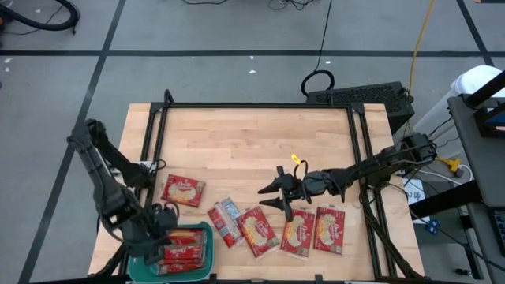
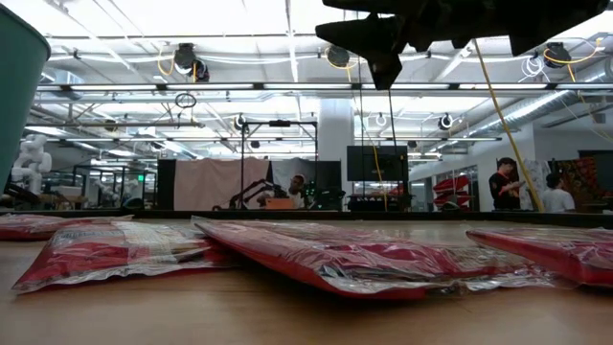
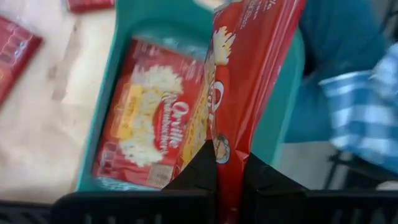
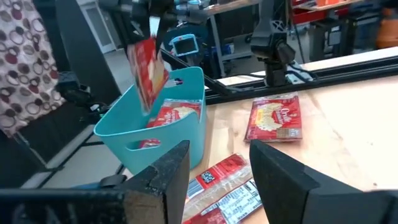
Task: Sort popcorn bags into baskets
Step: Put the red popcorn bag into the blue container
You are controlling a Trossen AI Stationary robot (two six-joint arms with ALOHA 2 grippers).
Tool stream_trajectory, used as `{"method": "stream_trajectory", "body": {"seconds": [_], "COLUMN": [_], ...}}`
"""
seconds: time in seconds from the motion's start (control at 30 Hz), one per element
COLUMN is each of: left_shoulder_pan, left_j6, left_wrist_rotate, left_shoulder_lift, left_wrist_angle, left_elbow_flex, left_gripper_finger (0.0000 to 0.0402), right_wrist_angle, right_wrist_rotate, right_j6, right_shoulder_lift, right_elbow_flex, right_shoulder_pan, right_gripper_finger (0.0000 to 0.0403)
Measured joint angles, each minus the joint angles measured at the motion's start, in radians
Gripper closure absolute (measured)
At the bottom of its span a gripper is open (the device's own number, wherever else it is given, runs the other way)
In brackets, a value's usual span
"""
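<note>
L gripper (image 3: pixel 229 180) is over the teal basket (image 1: pixel 207 237) at the table's front-left corner, fingers (image 3: pixel 200 167) pinched on the upper edge of one red popcorn bag (image 3: pixel 249 74), which hangs on edge above the basket opening; same held bag shows in the R wrist view (image 4: pixel 147 73), dangling just above the basket (image 4: pixel 180 134), not inside yet. Basket already has at least one bag lying flat inside, label up (image 3: pixel 149 121), also seen from overhead as red packets in the tub (image 1: pixel 185 254). R gripper (image 1: pixel 278 192) hovers mid-table, front of center, jaws part open w/ nothing between them, fingers (image 4: pixel 163 177) apart in its own wrist cam. Loose bags on the wood: one near the basket, behind it and to its right (image 1: pixel 183 190); one w/ white-blue patches showing, tilted (image 1: pixel 225 221); one angled next to it (image 1: pixel 256 230); two side by side further right (image 1: pixel 299 231) (image 1: pixel 330 229), just in front of the R gripper. Low cam shows bags lying flat on the tabletop (image 2: pixel 335 257), R arm overhead. People visible far back in the room, beyond the table (image 2: pixel 504 182).
</note>
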Motion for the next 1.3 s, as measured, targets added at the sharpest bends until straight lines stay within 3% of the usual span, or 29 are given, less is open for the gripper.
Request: {"method": "stream_trajectory", "body": {"seconds": [0.33,0.53,0.83,1.07,1.3], "left_shoulder_pan": [-0.012,-0.012,-0.057,-0.084,-0.106], "left_j6": [0.032,0.055,0.088,0.047,0.127], "left_wrist_rotate": [0.0,-0.063,-0.073,-0.075,-0.075], "left_shoulder_lift": [0.159,0.194,0.23,0.235,0.235], "left_wrist_angle": [-0.155,-0.157,-0.152,-0.137,-0.055], "left_elbow_flex": [0.0,0.0,0.0,0.0,0.0], "left_gripper_finger": [0.0378,0.0377,0.0374,0.032,0.0268], "right_wrist_angle": [0.0,0.0,-0.001,-0.001,-0.001], "right_wrist_rotate": [0.027,0.028,0.054,0.053,0.052], "right_j6": [0.016,0.032,0.032,0.032,0.047], "right_shoulder_lift": [0.0,0.0,0.0,0.0,0.0], "right_elbow_flex": [0.0,0.0,0.001,0.001,0.001], "right_shoulder_pan": [0.018,0.016,0.016,0.017,0.017], "right_gripper_finger": [0.0243,0.0243,0.0243,0.0243,0.0243]}}
